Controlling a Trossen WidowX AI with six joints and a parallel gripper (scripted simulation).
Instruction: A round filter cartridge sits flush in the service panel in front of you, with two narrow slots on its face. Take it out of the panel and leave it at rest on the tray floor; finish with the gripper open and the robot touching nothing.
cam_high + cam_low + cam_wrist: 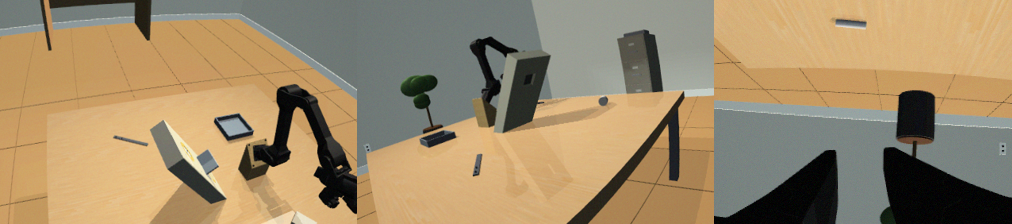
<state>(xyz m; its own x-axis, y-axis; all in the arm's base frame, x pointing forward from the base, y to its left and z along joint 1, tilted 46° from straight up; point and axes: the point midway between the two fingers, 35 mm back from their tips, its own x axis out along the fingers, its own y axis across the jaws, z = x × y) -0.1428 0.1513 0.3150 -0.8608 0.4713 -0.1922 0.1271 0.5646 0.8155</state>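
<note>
The pale service panel (196, 182) (521, 101) stands tilted on the table. A round face with a yellow ring (187, 151) shows on its front, very foreshortened; its slots cannot be made out, and whether it is the cartridge is unclear. A grey flap (208, 161) sticks out from the front. The dark-rimmed tray (241, 135) (440, 140) lies on the table, and no cartridge shows in it. My gripper (859, 159) is partly open, with a narrow gap and nothing between the fingertips. It is away from panel and tray, at the right edge of the top view.
A flat grey bar (131, 140) (477, 164) lies on the table. A grey round piece (603, 100) lies farther off. The arm's wooden base block (254, 168) (484, 113) stands between tray and panel side. A small grey piece (850, 24) shows in the wrist view.
</note>
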